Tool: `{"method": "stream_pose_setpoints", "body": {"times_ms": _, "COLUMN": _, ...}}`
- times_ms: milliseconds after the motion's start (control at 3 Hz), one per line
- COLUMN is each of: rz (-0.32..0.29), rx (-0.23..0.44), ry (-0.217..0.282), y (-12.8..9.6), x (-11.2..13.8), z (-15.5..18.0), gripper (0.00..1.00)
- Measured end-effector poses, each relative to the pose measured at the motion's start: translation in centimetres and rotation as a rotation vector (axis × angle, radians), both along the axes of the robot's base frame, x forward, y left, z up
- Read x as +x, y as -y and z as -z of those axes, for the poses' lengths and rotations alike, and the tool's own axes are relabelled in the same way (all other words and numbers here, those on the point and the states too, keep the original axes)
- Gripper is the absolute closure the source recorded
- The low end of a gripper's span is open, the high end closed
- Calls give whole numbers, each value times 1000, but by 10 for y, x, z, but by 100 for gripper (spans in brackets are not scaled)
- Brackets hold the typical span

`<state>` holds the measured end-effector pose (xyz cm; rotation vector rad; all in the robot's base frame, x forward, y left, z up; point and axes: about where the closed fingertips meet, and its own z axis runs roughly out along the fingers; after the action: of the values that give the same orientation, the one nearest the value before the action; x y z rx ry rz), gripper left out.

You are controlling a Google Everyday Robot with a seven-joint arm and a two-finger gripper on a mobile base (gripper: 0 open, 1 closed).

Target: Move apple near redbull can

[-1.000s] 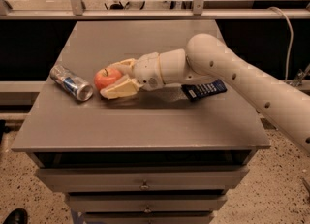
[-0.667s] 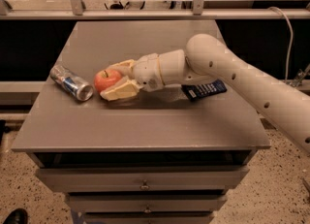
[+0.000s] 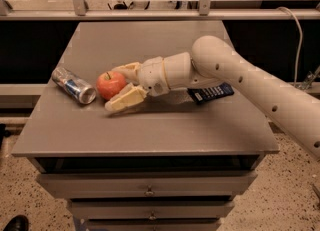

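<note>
The robot's arm reaches in low from the right across the grey bench, wrist level. Its tool is spread apart on either side of the apple, which rests just beside the toppled redbull can.

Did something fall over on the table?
Yes, the redbull can lies on its side near the left edge of the table instead of standing. The apple sits beside it, with the gripper around it. Nothing looks spilled.
</note>
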<state>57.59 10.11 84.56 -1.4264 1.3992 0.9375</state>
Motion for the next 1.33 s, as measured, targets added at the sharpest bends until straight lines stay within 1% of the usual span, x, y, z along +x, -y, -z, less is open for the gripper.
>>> {"method": "stream_pose_setpoints", "body": {"times_ms": 333, "rz": 10, "rx": -2, "ry": -7, "y": 3, "x": 0, "z": 1, "gripper": 0}}
{"method": "stream_pose_setpoints", "body": {"times_ms": 667, "rz": 56, "rx": -43, "ry": 52, "y": 28, "x": 9, "z": -21, "gripper": 0}}
{"method": "stream_pose_setpoints", "body": {"times_ms": 1000, "rz": 116, "rx": -72, "ry": 129, "y": 64, "x": 21, "z": -57, "gripper": 0}}
{"method": "stream_pose_setpoints", "body": {"times_ms": 1333, "rz": 282, "rx": -101, "ry": 283, "y": 137, "x": 38, "z": -130, "gripper": 0}}
